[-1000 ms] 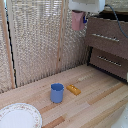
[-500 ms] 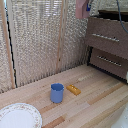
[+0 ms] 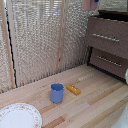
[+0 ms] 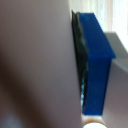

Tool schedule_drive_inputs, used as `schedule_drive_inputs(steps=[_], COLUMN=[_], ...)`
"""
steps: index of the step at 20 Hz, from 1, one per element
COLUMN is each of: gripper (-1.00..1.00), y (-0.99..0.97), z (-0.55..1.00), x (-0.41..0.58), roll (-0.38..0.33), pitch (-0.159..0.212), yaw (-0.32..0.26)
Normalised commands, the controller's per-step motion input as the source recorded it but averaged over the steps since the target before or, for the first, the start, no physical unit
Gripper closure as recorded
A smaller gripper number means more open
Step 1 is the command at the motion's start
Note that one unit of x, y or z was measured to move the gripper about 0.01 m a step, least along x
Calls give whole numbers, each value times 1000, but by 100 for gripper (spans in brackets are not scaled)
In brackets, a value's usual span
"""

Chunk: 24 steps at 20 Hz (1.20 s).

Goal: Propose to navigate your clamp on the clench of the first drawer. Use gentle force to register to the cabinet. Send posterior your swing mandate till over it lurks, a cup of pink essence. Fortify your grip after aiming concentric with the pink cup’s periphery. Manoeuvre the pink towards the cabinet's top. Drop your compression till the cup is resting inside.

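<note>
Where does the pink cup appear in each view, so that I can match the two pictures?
Exterior view: the pink cup is at the top edge, cut off, above the cabinet.
Wrist view: a dull pink surface, probably the cup, fills much of the picture, against a blue finger.
Shared landmark: only the cup itself.

One blue mug (image 3: 57, 93), one orange piece (image 3: 73, 89), one plate (image 3: 19, 116), two drawers (image 3: 107, 38).

pink cup (image 3: 90, 4) higher than a second ago, now mostly cut off by the exterior view's upper edge, nearer the cabinet (image 3: 107, 42) top, arm that showed above the cabinet gone from that view
</note>
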Motion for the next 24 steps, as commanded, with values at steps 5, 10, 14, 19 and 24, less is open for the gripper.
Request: schedule_drive_inputs(steps=[5, 10, 14, 19, 24], gripper=[100, 100, 100, 100, 100], y=[-1000, -965, -840, -370, 12], z=[761, 483, 103, -84, -275], x=[0, 0, 19, 48, 6], roll=[54, 72, 102, 87, 80], pitch=[61, 126, 167, 147, 36], yaw=[0, 0, 0, 0, 0])
